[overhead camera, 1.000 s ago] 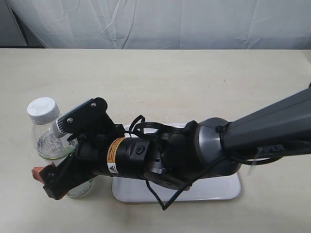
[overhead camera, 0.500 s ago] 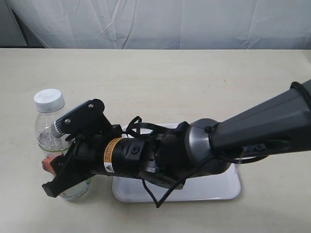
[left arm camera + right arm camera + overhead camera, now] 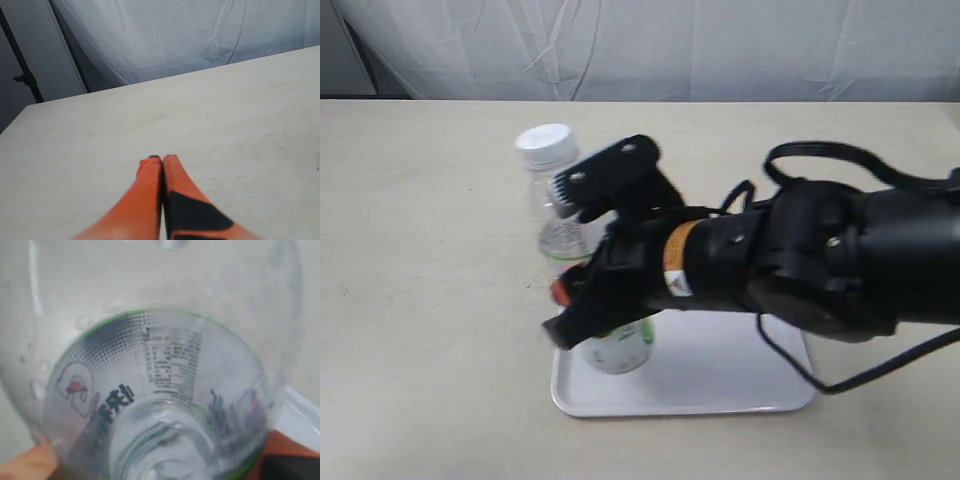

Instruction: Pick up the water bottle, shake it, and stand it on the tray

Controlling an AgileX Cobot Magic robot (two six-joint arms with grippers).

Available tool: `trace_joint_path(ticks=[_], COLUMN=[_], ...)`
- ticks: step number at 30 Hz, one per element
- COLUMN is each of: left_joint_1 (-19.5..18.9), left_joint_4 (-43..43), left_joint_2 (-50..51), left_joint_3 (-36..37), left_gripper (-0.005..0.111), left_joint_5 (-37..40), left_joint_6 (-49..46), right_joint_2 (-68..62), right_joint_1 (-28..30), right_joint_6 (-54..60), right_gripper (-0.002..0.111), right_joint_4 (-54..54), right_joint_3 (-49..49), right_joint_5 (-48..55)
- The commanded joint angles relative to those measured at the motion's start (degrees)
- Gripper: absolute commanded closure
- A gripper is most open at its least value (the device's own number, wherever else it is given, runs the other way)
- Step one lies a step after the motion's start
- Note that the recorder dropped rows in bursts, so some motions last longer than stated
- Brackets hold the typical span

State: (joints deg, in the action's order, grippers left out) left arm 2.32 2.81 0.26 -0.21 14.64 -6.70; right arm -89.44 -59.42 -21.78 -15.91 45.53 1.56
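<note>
Your bottle (image 3: 563, 232) is off the table (image 3: 440, 200) and clamped in the right gripper (image 3: 566, 312). The jaws bite on its lower half, from either side, at the level of the label. In the exterior view the bottle leans. Its white cap (image 3: 547, 146) is up toward the far left and its base is down over the left end of the tray (image 3: 740, 385), just inside the rim. You cannot tell from these views whether the base touches the tray floor or hangs just above it. Your right wrist camera looks straight down the clear body (image 3: 160, 380), where the green-edged label (image 3: 165, 357) and its small print show through the plastic. An orange pad (image 3: 22, 465) shows at each lower corner of that picture. The right arm reaches across the tray from the right side of the scene. Your left gripper (image 3: 161, 162) is well apart from all this. Its orange fingers are pressed together with nothing between them, and it is high over bare table. A white curtain (image 3: 720, 50) hangs behind the table.
</note>
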Motion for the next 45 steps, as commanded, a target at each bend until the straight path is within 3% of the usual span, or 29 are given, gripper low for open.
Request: trace_joint_path(ticks=[1, 3, 8, 10, 12, 13, 18, 20, 23, 26, 28, 31, 37, 45], left_joint_1=[0.0, 0.0, 0.0, 0.0, 0.0, 0.0, 0.0, 0.0, 0.0, 0.0, 0.0, 0.0, 0.0, 0.0], left_joint_4=[-0.1, -0.1, -0.1, -0.1, -0.1, -0.1, -0.1, -0.1, -0.1, -0.1, -0.1, -0.1, -0.1, -0.1], left_joint_2=[-0.3, -0.3, -0.3, -0.3, -0.3, -0.3, -0.3, -0.3, -0.3, -0.3, -0.3, -0.3, -0.3, -0.3], left_joint_3=[0.2, 0.2, 0.2, 0.2, 0.2, 0.2, 0.2, 0.2, 0.2, 0.2, 0.2, 0.2, 0.2, 0.2], left_gripper=[0.106, 0.106, 0.106, 0.106, 0.106, 0.106, 0.106, 0.106, 0.106, 0.106, 0.106, 0.106, 0.106, 0.106], left_joint_5=[-0.5, -0.5, -0.5, -0.5, -0.5, -0.5, -0.5, -0.5, -0.5, -0.5, -0.5, -0.5, -0.5, -0.5], left_joint_6=[0.3, 0.3, 0.3, 0.3, 0.3, 0.3, 0.2, 0.2, 0.2, 0.2, 0.2, 0.2, 0.2, 0.2], right_joint_2=[3.2, 3.7, 9.5, 11.4, 11.6, 11.8, 16.1, 17.4, 17.3, 16.8, 17.7, 20.1, 24.5, 18.5], right_joint_1=[12.1, 14.4, 5.0, 8.9, 16.8, 17.2, 6.0, 5.0, 12.4, 17.3, 13.0, 5.8, 10.4, 3.9], right_joint_6=[-2.6, -3.4, -0.5, -1.9, -9.4, -10.2, -2.0, 0.6, -10.5, -21.7, -14.7, -3.0, -16.9, -16.8], right_gripper=[0.109, 0.109, 0.109, 0.109, 0.109, 0.109, 0.109, 0.109, 0.109, 0.109, 0.109, 0.109, 0.109, 0.109], right_joint_4=[3.9, 8.0, -8.5, -9.2, -5.3, -3.6, -8.5, -14.9, -19.9, -12.2, -7.6, -9.6, -13.3, -9.1], right_joint_3=[-4.9, -6.2, -6.5, -5.6, -5.2, -5.2, -5.2, -5.2, -5.2, -5.3, -5.3, -5.3, -1.0, -10.9], right_joint_5=[-2.1, -3.3, 0.4, 1.9, -0.2, -0.6, 3.3, 6.5, 7.1, 7.2, 6.9, 7.6, 9.0, 9.3])
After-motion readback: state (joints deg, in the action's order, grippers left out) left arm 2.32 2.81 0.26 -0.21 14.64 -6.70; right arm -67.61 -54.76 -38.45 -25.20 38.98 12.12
